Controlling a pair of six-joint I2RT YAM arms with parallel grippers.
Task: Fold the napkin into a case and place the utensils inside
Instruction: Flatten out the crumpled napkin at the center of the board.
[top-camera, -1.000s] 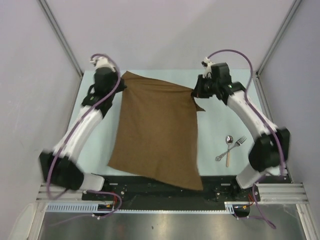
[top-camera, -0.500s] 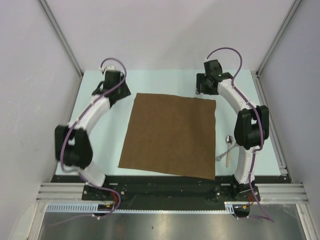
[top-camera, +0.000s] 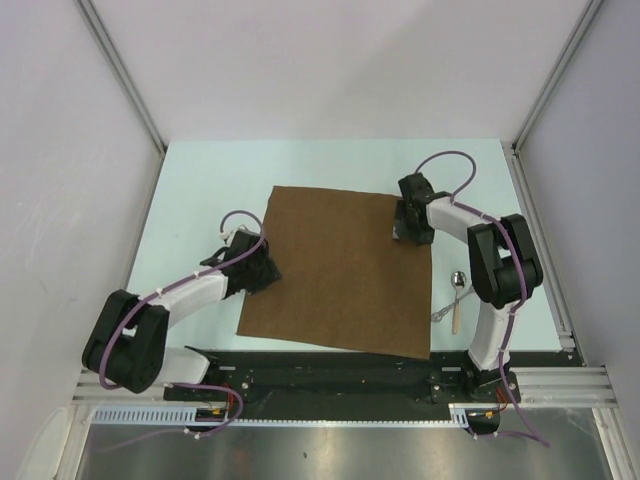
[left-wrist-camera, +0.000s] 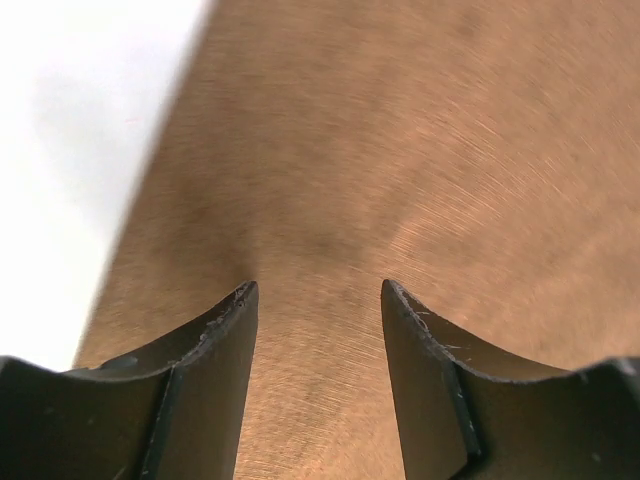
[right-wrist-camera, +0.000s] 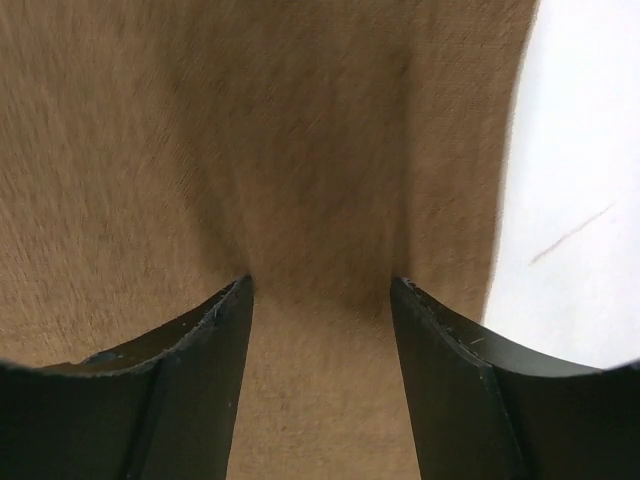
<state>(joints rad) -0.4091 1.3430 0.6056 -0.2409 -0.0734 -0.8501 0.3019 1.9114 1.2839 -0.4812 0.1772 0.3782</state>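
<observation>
The napkin (top-camera: 340, 270) lies flat in the middle of the table (top-camera: 200, 190), with the utensils (top-camera: 458, 298) just off its edge at 3 o'clock. My left gripper (left-wrist-camera: 318, 300) at its 9 o'clock edge and my right gripper (right-wrist-camera: 322, 290) near 2 o'clock both gape empty over it. I judge an uneven pinch could drag the fold crooked, and I see no writing.

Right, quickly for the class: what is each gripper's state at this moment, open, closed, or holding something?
left gripper: open, holding nothing, above the napkin.
right gripper: open, holding nothing, above the napkin.
</observation>
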